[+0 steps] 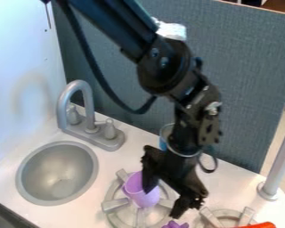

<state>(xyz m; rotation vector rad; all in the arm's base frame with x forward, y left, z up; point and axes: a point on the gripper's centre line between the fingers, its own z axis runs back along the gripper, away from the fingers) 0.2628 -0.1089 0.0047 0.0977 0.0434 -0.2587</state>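
High view, slanting down at counter (231,185), fairly close.

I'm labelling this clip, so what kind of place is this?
Probably a toy kitchen play set, judging by the round grey sink basin, the curved grey plastic faucet and the grey ring-shaped stove burner.

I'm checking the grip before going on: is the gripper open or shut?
Open. The gripper's two fingers stand well apart, one at the purple cup, the other off to its side.
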